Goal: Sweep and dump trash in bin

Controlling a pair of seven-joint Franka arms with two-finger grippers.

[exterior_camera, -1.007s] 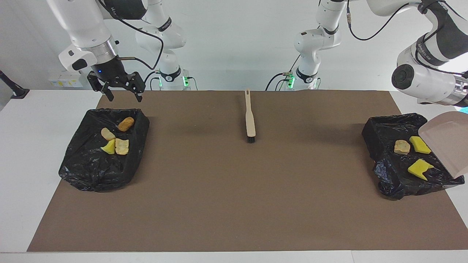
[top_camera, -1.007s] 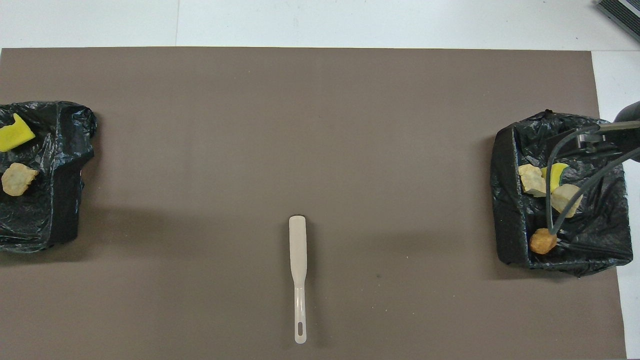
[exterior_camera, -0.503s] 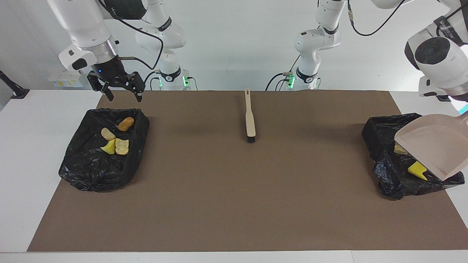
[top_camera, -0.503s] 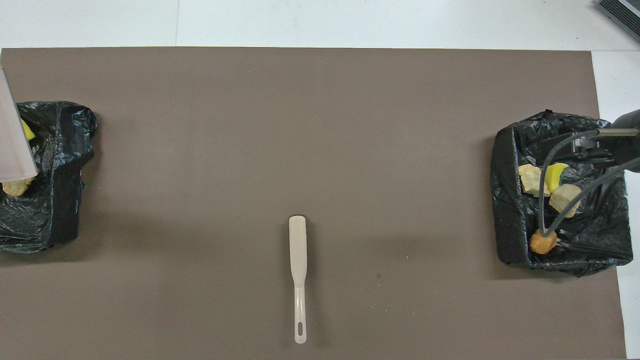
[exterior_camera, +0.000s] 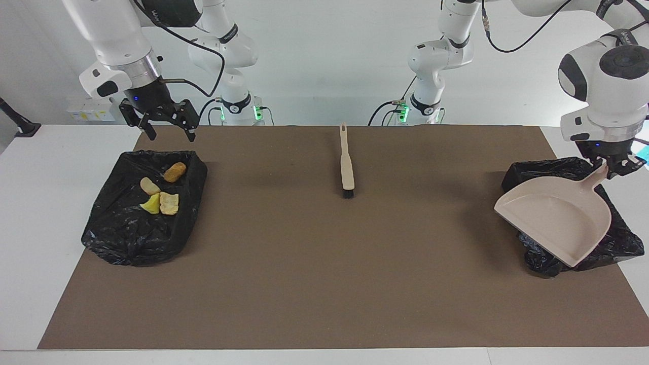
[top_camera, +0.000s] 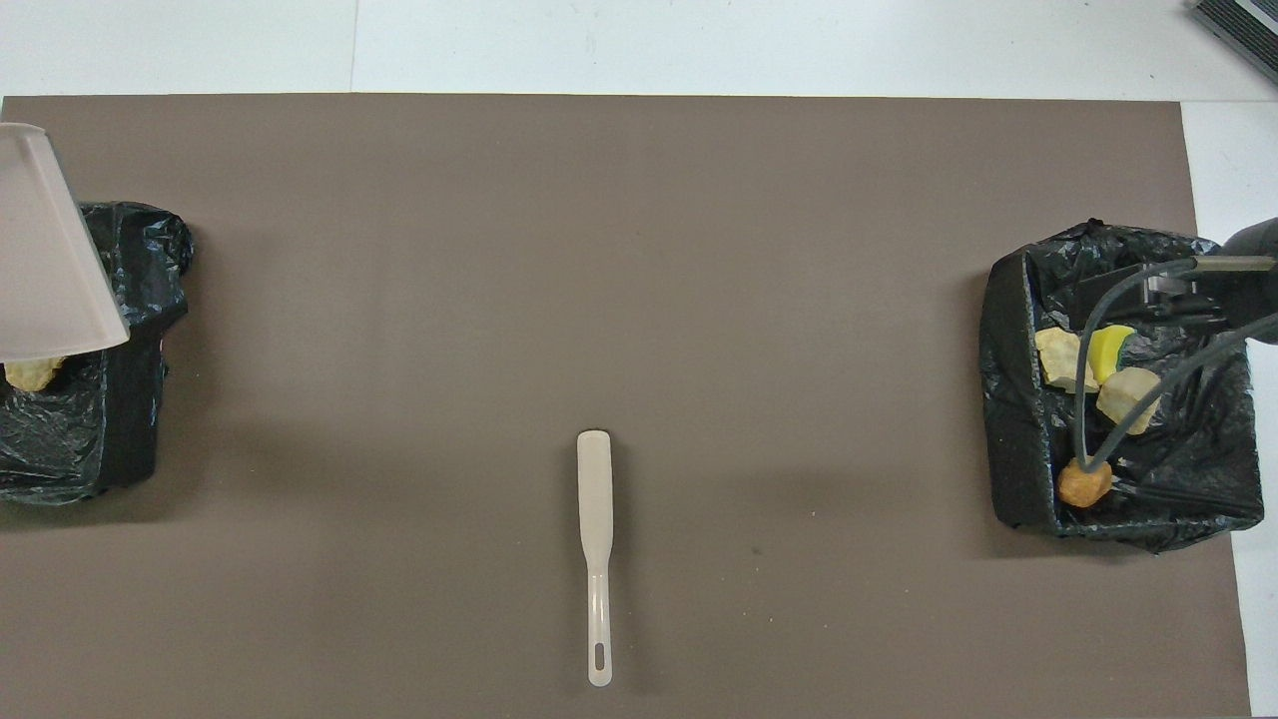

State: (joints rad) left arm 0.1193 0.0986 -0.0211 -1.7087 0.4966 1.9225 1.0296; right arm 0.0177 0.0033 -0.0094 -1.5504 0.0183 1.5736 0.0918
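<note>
The trash lies in two black-bagged bins. The bin at the right arm's end [exterior_camera: 127, 238] [top_camera: 1018, 399] holds an orange lump [exterior_camera: 175, 172] [top_camera: 1084, 483], two tan scraps [exterior_camera: 169, 203] and a yellow piece [exterior_camera: 151, 205]. My right gripper [exterior_camera: 171, 134] hangs open and empty over that bin. My left gripper [exterior_camera: 611, 170] is shut on the handle of the beige dustpan [exterior_camera: 555, 220] [top_camera: 45, 260], held empty over the other bin [exterior_camera: 613, 246] [top_camera: 100, 429]. The pan hides that bin's scraps, except a tan one [top_camera: 30, 372].
A beige brush [exterior_camera: 347, 165] [top_camera: 596, 549] lies on the brown mat [exterior_camera: 324, 279] midway between the bins, near the robots, its black bristles pointing away from them. White table shows around the mat.
The left arm has swung the dustpan down from a tipped-up pose to lie over its bin, covering the scraps there. The right gripper has stayed at the same height.
</note>
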